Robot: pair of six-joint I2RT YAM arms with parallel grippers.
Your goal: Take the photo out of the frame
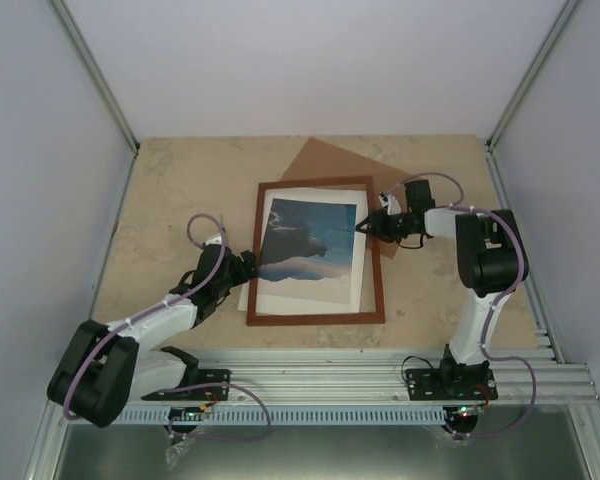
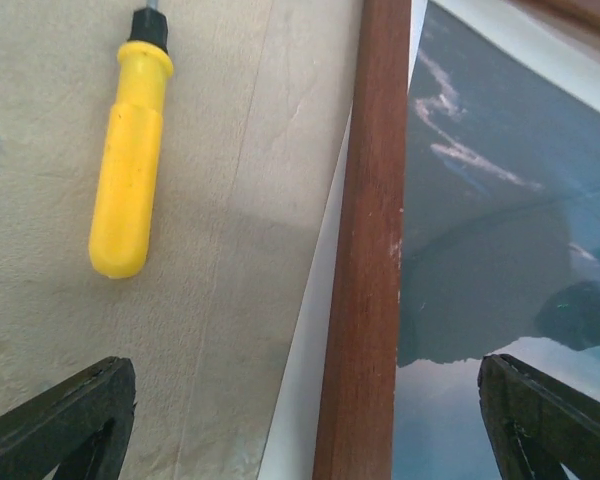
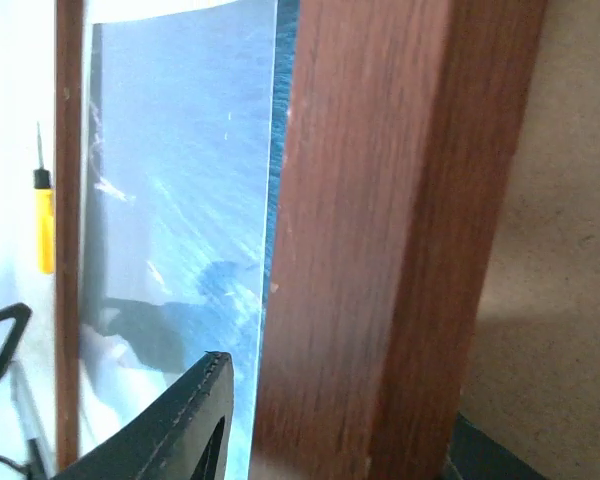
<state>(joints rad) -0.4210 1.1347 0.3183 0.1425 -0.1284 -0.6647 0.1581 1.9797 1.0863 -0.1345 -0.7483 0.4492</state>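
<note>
A smooth yellow plastic screwdriver handle (image 2: 128, 160) is seen on the mottled beige table (image 2: 40, 300). The grained reddish-brown left rail of the frame (image 2: 365, 250) is straddled by the left gripper (image 2: 302, 365), jaws wide apart. The glossy rectangular photo (image 1: 310, 245) is enclosed by the frame. The right rail is flanked by the right gripper (image 1: 364, 226); it is not clamped.

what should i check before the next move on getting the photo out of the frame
1. Left gripper open, fingers either side of the frame left rail: ok
2. Right gripper has a firm hold on the right rail: no
3. Photo uncovered inside the frame: no
4. Backing board off, lying behind the frame: ok
5. Yellow screwdriver apart from the left fingers: ok
</note>
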